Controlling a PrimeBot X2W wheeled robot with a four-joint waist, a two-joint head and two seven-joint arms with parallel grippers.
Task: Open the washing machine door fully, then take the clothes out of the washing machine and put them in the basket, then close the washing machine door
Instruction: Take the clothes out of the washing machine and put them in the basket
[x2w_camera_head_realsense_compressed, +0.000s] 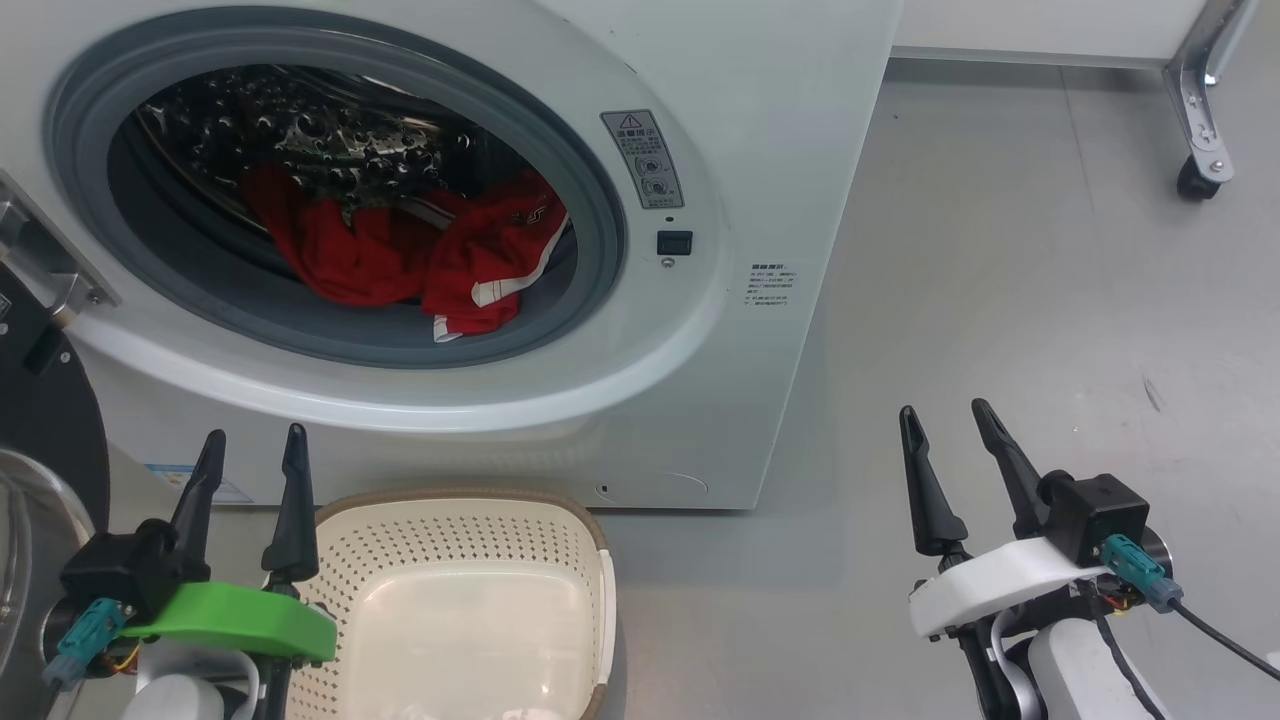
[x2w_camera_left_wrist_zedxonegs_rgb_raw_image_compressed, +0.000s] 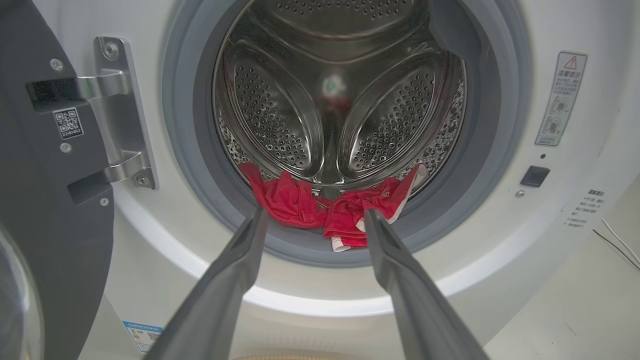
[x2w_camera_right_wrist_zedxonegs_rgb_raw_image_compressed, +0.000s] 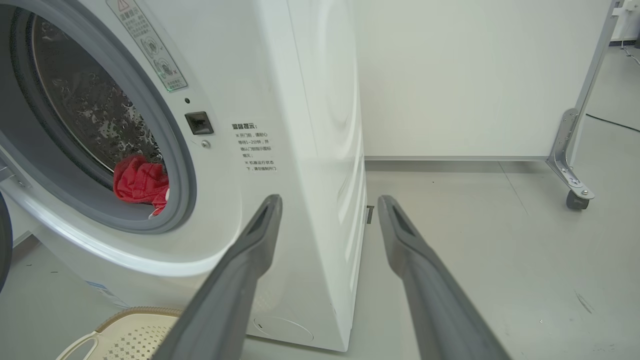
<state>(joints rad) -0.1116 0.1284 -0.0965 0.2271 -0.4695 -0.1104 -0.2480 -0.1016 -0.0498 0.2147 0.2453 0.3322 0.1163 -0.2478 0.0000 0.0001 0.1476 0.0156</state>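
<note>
Left tool (x2w_camera_head_realsense_compressed: 255, 432) sits nearest in the head view, at 7 o'clock, with its fingers apart and nothing between them. Right tool (x2w_camera_head_realsense_compressed: 943, 408) sits at 5 o'clock, also spread and empty, over the bare floor (x2w_camera_head_realsense_compressed: 1050, 300).

**Task status**
1. Door opening: judged complete. The washing machine door (x2w_camera_head_realsense_compressed: 40, 420) is swung out to 9 o'clock of the opening. Its hinge (x2w_camera_left_wrist_zedxonegs_rgb_raw_image_compressed: 117, 115) is exposed in the left wrist view.
2. Unloading: not started, as far as the views show. The clothes (x2w_camera_head_realsense_compressed: 400, 260) lie inside the washing machine (x2w_camera_head_realsense_compressed: 780, 150). The visible part of the basket (x2w_camera_head_realsense_compressed: 450, 493) holds no garment.
3. Door closing: pending.

**Position of the clothes relative to the tools**
- The clothes rest at 6 o'clock of the drum (x2w_camera_left_wrist_zedxonegs_rgb_raw_image_compressed: 340, 75). A white-trimmed fold drapes onto the grey ring (x2w_camera_left_wrist_zedxonegs_rgb_raw_image_compressed: 200, 200).
- In the left wrist view the red heap is framed between the fingertips of the left tool, straight ahead at 12 o'clock. The tool is outside the opening and does not touch the fabric.
- In the right wrist view the clothes appear at 9 o'clock, well apart from the right tool, which points past the cabinet corner.
- The basket stands on the floor at 6 o'clock of the opening, just beside the left tool.

The left tool is judged the better placed for the first reach.
</note>
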